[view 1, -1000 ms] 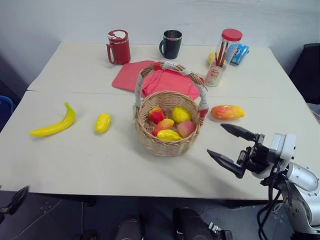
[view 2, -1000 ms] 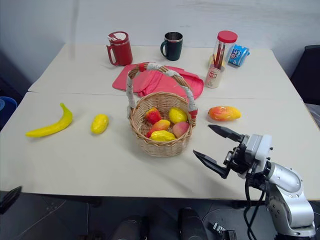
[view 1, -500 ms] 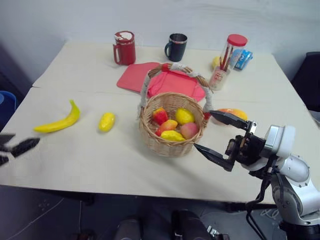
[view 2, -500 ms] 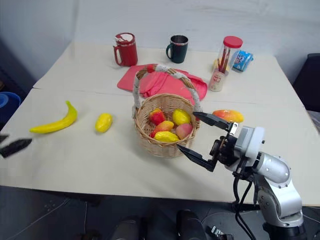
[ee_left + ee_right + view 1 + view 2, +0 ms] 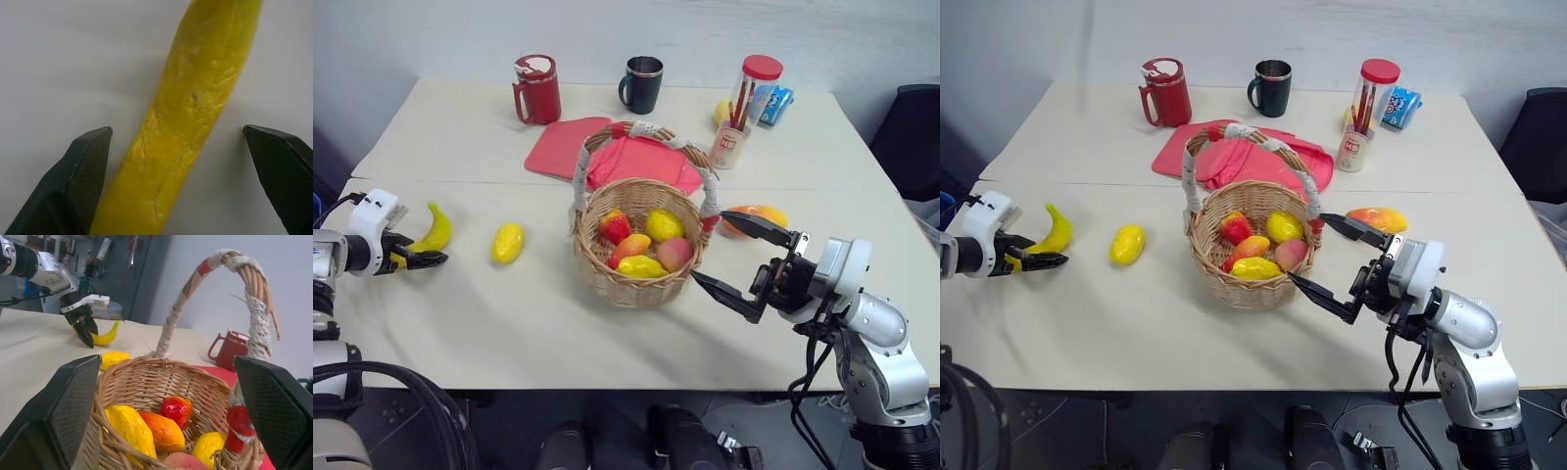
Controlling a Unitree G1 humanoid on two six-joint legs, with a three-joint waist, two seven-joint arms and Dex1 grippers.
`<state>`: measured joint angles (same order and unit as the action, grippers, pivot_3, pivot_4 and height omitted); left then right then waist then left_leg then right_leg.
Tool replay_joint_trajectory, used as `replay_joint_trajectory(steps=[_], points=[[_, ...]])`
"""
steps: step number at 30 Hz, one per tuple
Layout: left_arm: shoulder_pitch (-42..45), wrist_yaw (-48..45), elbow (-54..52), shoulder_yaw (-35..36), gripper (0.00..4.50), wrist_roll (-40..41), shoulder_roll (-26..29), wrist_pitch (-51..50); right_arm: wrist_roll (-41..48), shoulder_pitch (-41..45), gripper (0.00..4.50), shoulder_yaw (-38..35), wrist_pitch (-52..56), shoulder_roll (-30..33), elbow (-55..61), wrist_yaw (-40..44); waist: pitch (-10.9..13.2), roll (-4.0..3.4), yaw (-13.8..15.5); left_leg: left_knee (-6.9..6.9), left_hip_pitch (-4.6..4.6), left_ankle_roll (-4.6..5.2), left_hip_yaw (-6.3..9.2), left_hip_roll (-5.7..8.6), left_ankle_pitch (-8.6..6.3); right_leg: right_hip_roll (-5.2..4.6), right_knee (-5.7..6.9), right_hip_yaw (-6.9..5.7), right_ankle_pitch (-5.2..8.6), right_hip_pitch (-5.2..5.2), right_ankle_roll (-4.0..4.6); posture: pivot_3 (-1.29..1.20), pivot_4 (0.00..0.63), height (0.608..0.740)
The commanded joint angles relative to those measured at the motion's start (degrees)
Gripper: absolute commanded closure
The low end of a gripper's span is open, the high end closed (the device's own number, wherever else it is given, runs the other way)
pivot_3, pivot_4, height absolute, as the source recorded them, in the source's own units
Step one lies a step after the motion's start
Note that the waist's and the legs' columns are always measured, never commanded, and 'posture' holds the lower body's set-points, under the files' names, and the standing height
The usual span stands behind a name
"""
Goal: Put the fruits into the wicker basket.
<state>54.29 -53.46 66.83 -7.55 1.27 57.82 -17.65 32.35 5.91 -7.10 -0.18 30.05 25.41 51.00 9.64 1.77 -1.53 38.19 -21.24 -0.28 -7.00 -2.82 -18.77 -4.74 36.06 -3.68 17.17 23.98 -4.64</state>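
Note:
The long yellow banana [image 5: 436, 228] lies at the table's left, and my open left gripper [image 5: 176, 131] straddles it without touching, one finger on each side. A small yellow oval fruit [image 5: 508, 242] lies between the banana and the wicker basket [image 5: 636, 286]. The basket stands mid-table with several fruits inside and a tall banded handle [image 5: 646, 129]. My right gripper [image 5: 724, 252] is open and hangs just off the basket's right side, holding nothing. The orange-red mango [image 5: 756, 212] lies right of the basket, partly behind the upper right finger.
A pink cloth [image 5: 568, 147] lies behind the basket. Along the back stand a red mug [image 5: 538, 90], a black mug [image 5: 641, 84], a red-lidded clear jar [image 5: 751, 96] and a blue packet [image 5: 779, 103]. The pens [image 5: 730, 147] are in the jar.
My left gripper came up from below the table's left edge and moved forward over the banana. The right gripper edged closer to the basket's side. The view also shifted.

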Motion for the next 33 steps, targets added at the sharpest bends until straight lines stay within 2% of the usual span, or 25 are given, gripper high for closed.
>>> replay_joint_trajectory(steps=[1,2,5,9,13,15,18,21,23,26,28,30,33], points=[[1.61,-6.99,5.53,0.08,0.0,-2.24,-1.02,-1.14,-0.45,-0.83,0.05,-1.4,-1.21,0.01,2.89,-1.44,0.0,-0.01,0.02,0.0,0.03,0.0,0.0,0.0,0.0,-0.01,0.03,0.02,0.0,0.0,0.0,0.0,0.15,0.74],[1.8,-9.29,6.08,-0.29,0.0,-2.84,-1.27,-1.55,-0.58,-1.2,0.05,-1.55,-1.19,0.14,3.22,-1.66,0.0,-0.01,0.05,0.01,0.03,0.0,-0.02,0.0,0.0,-0.01,0.04,0.02,0.0,0.0,0.0,0.0,0.15,0.74],[1.77,-8.19,6.74,-0.56,0.58,-4.91,-1.45,-0.34,-0.96,-2.09,0.0,-2.04,-1.21,0.32,3.96,-2.53,-0.01,-0.04,0.16,0.07,0.07,-0.01,-0.04,0.0,0.01,-0.03,0.17,0.03,0.0,0.0,0.0,0.0,0.15,0.74],[1.04,-9.22,6.58,2.45,1.78,-3.61,-1.19,0.75,-1.33,-2.79,0.0,-2.04,-1.63,0.47,4.17,-2.85,-0.01,-0.04,0.1,0.11,0.21,0.04,0.14,0.02,0.0,-0.13,0.38,0.19,0.0,0.0,0.0,0.0,0.15,0.74],[-3.19,-12.91,3.75,10.4,3.06,2.37,0.89,6.58,-2.36,-3.34,0.0,-2.93,-3.54,1.98,2.31,-0.83,-0.01,-0.03,0.11,0.12,0.18,0.06,0.18,-0.05,0.0,-0.25,0.47,0.17,0.0,0.11,0.0,0.0,0.15,0.74],[-6.34,-17.5,0.79,12.36,3.42,4.07,2.34,8.89,-1.71,-2.75,0.0,-3.72,-3.37,2.69,1.32,-0.64,-0.02,0.01,0.02,0.14,0.03,0.08,0.1,-0.04,0.01,-0.37,0.61,0.11,0.0,0.34,0.0,0.0,0.15,0.74],[-11.72,-24.45,-10.55,19.25,3.46,11.61,4.31,8.73,-1.03,-1.73,0.0,-5.55,-3.35,4.51,-1.12,1.14,0.05,0.13,0.02,0.18,-0.01,0.15,-0.08,0.0,0.02,-0.66,0.82,-0.19,0.0,0.51,0.0,0.0,0.15,0.74],[-16.8,-26.01,-30.2,23.96,3.47,18.13,3.44,6.66,-0.88,-2.0,0.0,-6.96,-3.47,5.56,-3.16,2.25,0.07,0.23,0.3,0.32,-0.06,0.22,-0.02,-0.05,-0.01,-0.79,0.85,-0.23,0.0,0.48,0.0,0.0,0.15,0.74],[-19.94,-25.57,-47.05,22.02,3.47,20.3,2.57,2.22,-1.53,-2.33,0.0,-7.13,-4.37,5.75,-4.75,3.19,0.08,0.21,1.0,0.48,-0.1,0.31,0.09,-0.02,-0.07,-1.0,0.83,-0.24,0.0,0.4,0.01,0.0,0.15,0.74],[-21.55,-22.67,-63.29,16.59,3.47,18.75,0.59,0.75,-2.37,-1.52,0.0,-7.01,-5.63,5.51,-6.93,3.81,0.16,-0.01,1.57,0.69,-0.05,0.44,0.1,0.07,-0.16,-0.95,0.84,-0.11,0.0,0.23,0.0,0.0,0.15,0.74],[-19.61,-19.09,-70.71,12.65,3.47,17.51,-1.45,-2.6,-2.34,-1.07,0.0,-6.97,-5.88,5.58,-7.41,3.93,0.22,-0.13,1.54,0.81,0.03,0.56,0.07,0.17,-0.23,-0.96,0.76,0.02,-0.01,0.13,-0.01,0.0,0.15,0.74],[-14.16,-12.71,-76.37,7.99,3.47,18.09,-7.44,-10.41,-2.23,-1.16,0.0,-6.89,-5.35,5.88,-7.09,3.8,0.23,-0.13,1.84,0.86,0.04,0.56,0.03,0.15,-0.23,-0.88,0.72,0.07,-0.04,0.13,-0.08,0.0,0.15,0.74],[-8.62,-4.38,-77.77,4.06,3.47,17.64,-15.66,-20.31,-1.52,-2.08,0.0,-7.02,-2.78,6.4,-4.37,2.51,0.23,-0.12,1.81,0.93,-0.02,0.54,0.08,0.14,-0.21,-0.74,0.83,0.08,-0.11,0.11,-0.2,0.0,0.15,0.74]])
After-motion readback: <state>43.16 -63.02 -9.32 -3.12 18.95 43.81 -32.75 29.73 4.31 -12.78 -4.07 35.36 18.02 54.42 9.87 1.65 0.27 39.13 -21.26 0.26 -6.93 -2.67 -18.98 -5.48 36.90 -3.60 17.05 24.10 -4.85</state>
